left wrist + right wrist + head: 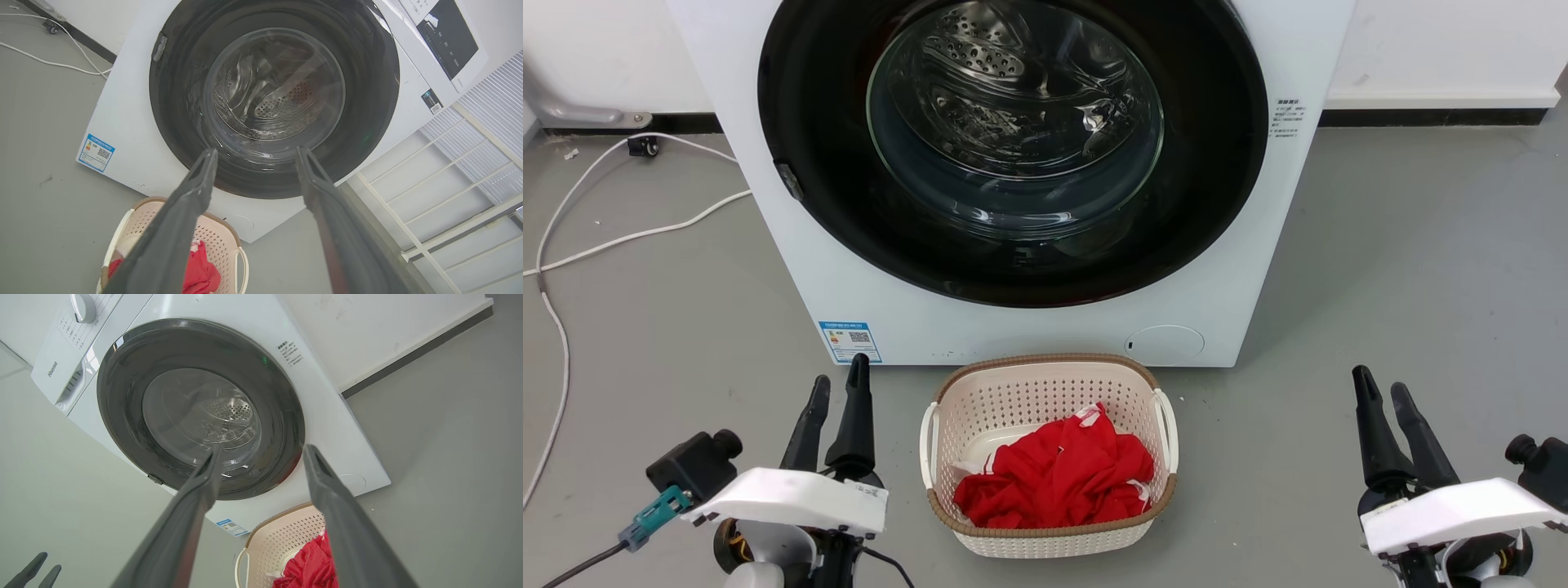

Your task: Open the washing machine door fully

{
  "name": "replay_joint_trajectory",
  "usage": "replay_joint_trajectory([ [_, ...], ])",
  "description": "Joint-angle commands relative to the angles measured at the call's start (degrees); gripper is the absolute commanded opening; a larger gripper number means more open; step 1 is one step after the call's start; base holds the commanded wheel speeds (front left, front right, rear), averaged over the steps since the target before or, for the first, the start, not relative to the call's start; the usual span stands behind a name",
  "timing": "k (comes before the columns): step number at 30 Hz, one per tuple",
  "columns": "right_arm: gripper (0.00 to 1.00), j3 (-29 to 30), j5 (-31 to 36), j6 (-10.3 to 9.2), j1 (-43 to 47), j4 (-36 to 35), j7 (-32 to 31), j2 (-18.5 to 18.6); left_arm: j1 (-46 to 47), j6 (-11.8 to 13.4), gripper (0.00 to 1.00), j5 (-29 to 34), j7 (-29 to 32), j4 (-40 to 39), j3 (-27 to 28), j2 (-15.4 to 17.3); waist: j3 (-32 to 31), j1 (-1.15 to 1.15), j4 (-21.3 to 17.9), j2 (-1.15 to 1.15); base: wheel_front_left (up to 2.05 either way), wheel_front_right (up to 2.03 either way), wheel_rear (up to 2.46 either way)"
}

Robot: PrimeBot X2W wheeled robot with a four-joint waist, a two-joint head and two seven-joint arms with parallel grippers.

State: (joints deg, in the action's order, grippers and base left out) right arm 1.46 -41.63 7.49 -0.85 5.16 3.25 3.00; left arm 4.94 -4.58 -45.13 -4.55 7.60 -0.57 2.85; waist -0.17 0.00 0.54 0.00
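The white washing machine (pixel 792 237) stands straight ahead on the grey floor. Its round glossy black washing machine door (pixel 1217 163) lies flush against the front, closed, and the steel drum shows through the clear glass bowl (pixel 1013 122). A small latch tab (pixel 789 180) sits on the door's left rim. My left gripper (pixel 838 384) is open, low at the left, well short of the machine. My right gripper (pixel 1382 389) is open at the lower right. From the wrists the door (pixel 367 81) (pixel 122 408) appears beyond the open left gripper (pixel 255 153) and right gripper (pixel 261 451).
A cream laundry basket (pixel 1045 384) holding red cloth (pixel 1058 474) sits on the floor right before the machine, between my arms. White cables (pixel 572 245) trail across the floor at the left. A wall with a black skirting (pixel 1429 117) runs behind.
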Motion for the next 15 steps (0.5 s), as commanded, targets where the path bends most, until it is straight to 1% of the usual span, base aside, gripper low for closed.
replay_joint_trajectory([
  [1,1.0,0.0,2.5,0.0,-0.1,-1.3,0.4,0.0,1.2,0.2,1.0,2.4,-0.6,-0.6,-0.5,0.4,0.0,0.0,0.0,0.0,0.0,0.0,0.0],
  [15,1.0,-0.1,12.6,0.0,1.1,-3.1,1.1,0.0,2.0,2.0,1.0,13.1,-3.0,0.0,-2.6,1.2,-0.1,0.0,-0.2,0.0,0.0,0.0,0.0],
])
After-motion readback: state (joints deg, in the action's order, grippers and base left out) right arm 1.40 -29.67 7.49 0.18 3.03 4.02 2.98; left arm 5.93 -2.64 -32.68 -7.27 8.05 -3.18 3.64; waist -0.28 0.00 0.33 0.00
